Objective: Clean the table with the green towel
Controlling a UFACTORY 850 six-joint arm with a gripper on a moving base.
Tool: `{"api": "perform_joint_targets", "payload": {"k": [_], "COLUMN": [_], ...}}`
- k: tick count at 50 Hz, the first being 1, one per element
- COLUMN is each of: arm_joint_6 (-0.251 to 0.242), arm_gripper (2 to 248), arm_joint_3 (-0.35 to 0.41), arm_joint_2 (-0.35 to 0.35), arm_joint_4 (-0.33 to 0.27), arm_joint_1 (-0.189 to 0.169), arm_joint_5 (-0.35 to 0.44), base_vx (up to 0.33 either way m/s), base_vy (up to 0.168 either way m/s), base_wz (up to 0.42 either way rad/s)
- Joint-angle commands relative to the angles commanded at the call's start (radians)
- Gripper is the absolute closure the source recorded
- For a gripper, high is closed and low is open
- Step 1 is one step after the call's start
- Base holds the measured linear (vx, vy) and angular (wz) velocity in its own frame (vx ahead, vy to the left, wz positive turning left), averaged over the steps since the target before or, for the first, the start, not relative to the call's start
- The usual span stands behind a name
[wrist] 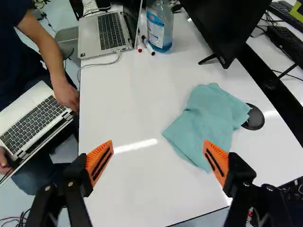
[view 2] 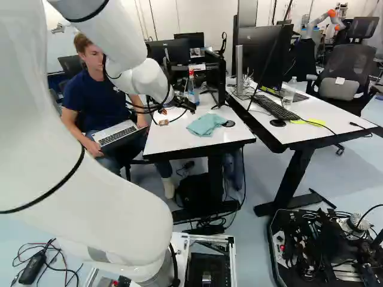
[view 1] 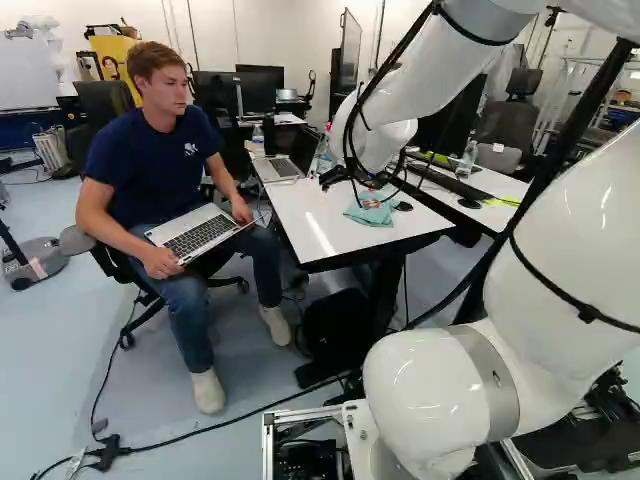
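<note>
The towel (wrist: 208, 127) is a soft, pale blue-green cloth, loosely bunched and lying on the white surface (wrist: 123, 184). Part of it is spread out nearly flat, ending in a blunt corner, while the rest is heaped in low, rounded folds, with a thicker ridge across the middle and an uneven outline. All of it rests on top, with no part hanging over an edge. In the right base view it lies right of the surface's middle, one side right up against a small black disc (wrist: 254, 117). The surface is level and smooth, with a dark rim and a bright streak of reflected light.
</note>
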Motion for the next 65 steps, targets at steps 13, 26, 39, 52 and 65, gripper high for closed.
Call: {"api": "perform_joint_targets", "payload": {"k": [13, 26, 39, 52, 65], "arm_joint_6": [0.000, 0.000, 0.000, 0.000, 0.000], "arm_gripper": [3, 3, 3, 3, 3], "arm_joint_3": [0.022, 0.057, 0.106, 0.166, 0.239], "arm_joint_2": [0.006, 0.015, 0.027, 0.043, 0.062], "arm_joint_4": [-0.001, -0.003, -0.005, -0.008, -0.011], "arm_joint_1": [0.000, 0.000, 0.000, 0.000, 0.001], "arm_joint_5": [0.034, 0.087, 0.160, 0.250, 0.360], "base_vx": [0.000, 0.000, 0.000, 0.000, 0.000], "base_vy": [0.000, 0.000, 0.000, 0.000, 0.000], "base_wz": [0.000, 0.000, 0.000, 0.000, 0.000]}}
